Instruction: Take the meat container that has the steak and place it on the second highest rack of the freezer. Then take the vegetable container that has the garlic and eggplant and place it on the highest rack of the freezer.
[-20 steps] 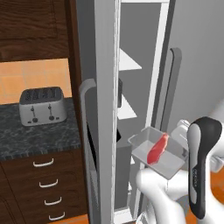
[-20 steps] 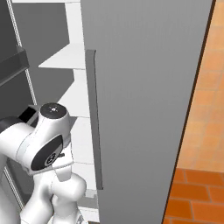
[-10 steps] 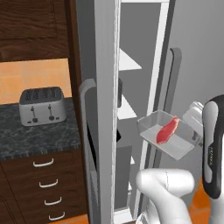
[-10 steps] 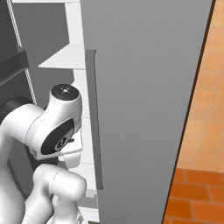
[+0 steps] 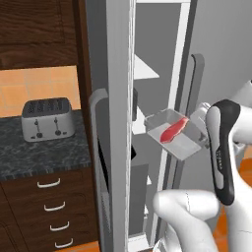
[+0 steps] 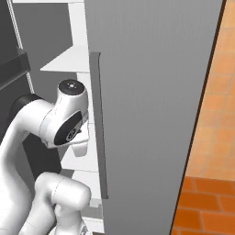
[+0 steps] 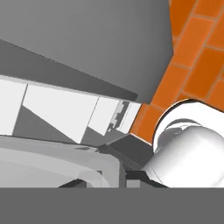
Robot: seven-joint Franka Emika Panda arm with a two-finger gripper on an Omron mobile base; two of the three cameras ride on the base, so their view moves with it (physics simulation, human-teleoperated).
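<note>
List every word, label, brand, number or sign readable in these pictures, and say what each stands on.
None: no text shows anywhere.
The toaster has only small dark knobs on its front, no lettering.
The freezer door and handles are plain grey.
The clear container with the steak bears no label.

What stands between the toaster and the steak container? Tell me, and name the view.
In the left base view, the freezer's open grey door, seen edge-on with its bar handle, stands between the toaster and the steak container.
</note>
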